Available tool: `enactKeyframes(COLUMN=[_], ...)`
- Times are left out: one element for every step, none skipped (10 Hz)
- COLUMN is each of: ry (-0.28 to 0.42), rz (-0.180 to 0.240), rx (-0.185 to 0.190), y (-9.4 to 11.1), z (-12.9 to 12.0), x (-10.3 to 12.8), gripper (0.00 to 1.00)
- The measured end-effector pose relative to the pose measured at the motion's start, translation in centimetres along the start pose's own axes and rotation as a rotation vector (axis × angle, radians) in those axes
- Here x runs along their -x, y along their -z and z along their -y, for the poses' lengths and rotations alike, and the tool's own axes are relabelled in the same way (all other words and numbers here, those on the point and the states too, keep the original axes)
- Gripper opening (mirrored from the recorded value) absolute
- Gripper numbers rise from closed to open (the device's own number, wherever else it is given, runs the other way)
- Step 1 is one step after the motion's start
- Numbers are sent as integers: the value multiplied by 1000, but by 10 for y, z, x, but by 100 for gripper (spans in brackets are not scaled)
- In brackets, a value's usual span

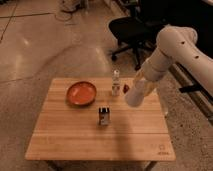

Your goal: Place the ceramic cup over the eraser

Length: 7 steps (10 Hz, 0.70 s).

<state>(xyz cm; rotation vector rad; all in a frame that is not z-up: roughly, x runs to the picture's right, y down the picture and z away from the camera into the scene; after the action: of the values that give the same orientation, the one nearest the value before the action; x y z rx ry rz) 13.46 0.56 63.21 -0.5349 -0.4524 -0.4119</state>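
The eraser (103, 116), a small upright block with a black top and whitish-grey lower part, stands near the middle of the wooden table (100, 145). My gripper (137, 89) hangs at the end of the white arm over the table's right half. It is shut on the white ceramic cup (133, 96), held tilted in the air, to the right of the eraser and farther back. The cup and the eraser are apart.
An orange bowl (81, 93) sits back left of the eraser. A slim pale bottle (116, 82) stands at the back, with a dark red flat piece (126, 87) beside it, partly behind the arm. A black office chair (131, 30) stands beyond the table.
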Motion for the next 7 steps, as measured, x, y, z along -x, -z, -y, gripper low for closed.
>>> enactKeyframes(ry=[39,81,118,154,192,217,236], rz=[19,39,56,71,84,93,100], rx=[7,10,10,11,10,10,10], y=[-4,-10,-16,-24,-33,-40,-47], z=[-2,-3,-3,-1,3,7,11], x=[13,25,35,43,51,57,60], gripper=[0,0,0,0,0,0,0])
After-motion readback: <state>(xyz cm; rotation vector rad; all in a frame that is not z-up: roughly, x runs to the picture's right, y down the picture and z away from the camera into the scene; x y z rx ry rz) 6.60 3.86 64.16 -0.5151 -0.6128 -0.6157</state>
